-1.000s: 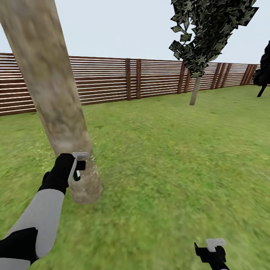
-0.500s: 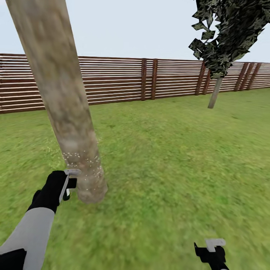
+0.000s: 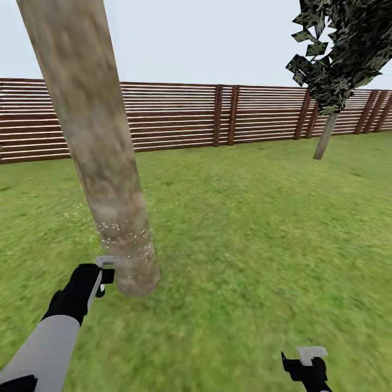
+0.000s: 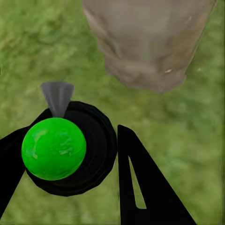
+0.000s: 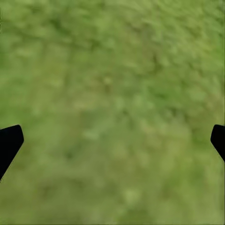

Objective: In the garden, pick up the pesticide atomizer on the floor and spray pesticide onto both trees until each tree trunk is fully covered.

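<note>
One fence (image 3: 179, 117) behind speckled trunk (image 3: 109, 179)

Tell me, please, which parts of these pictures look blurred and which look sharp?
Head view: the fence is crisp, the near grass smeared. Left wrist view: the atomizer in the left gripper is sharp, the tree trunk soft. Right wrist view: grass fully blurred.

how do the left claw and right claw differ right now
The left claw is shut on the pesticide atomizer, beside the near tree trunk; the right claw is open, empty, low over grass. Both have black fingers.
</note>
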Controlling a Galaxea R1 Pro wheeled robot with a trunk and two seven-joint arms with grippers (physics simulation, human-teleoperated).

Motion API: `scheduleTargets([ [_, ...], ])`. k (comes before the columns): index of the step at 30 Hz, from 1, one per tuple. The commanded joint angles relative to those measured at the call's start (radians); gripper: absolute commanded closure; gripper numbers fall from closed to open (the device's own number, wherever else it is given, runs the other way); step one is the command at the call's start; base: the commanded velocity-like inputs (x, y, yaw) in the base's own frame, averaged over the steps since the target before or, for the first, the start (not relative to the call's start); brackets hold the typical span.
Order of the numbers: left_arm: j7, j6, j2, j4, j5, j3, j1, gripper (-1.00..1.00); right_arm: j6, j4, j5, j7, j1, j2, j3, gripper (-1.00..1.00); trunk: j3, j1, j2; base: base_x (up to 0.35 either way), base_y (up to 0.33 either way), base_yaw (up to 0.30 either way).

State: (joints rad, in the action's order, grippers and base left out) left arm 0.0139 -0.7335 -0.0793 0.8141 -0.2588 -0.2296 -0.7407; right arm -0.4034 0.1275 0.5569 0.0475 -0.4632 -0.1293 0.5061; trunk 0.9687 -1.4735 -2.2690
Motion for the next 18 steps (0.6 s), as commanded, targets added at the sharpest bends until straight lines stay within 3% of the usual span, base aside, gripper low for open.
scheduleTargets([
  [1, 0.000, 0.002, 0.001, -0.001, 0.004, 0.000, 0.013, 1.00, 0.000, 0.001, 0.000, 0.000, 0.000, 0.000, 0.000, -1.00, 0.000, 0.000, 0.000, 0.217, -0.200, 0.247],
  [5, 0.000, 0.008, 0.005, -0.005, 0.005, -0.002, 0.040, 1.00, 0.000, 0.001, 0.000, 0.000, 0.000, 0.000, 0.000, -1.00, 0.000, 0.000, 0.000, 0.176, -0.225, 0.232],
  [18, 0.000, 0.022, 0.007, -0.010, 0.007, -0.002, 0.050, 1.00, 0.000, 0.001, 0.000, 0.001, 0.000, -0.001, 0.001, -1.00, 0.000, 0.000, 0.000, 0.038, -0.274, 0.008],
])
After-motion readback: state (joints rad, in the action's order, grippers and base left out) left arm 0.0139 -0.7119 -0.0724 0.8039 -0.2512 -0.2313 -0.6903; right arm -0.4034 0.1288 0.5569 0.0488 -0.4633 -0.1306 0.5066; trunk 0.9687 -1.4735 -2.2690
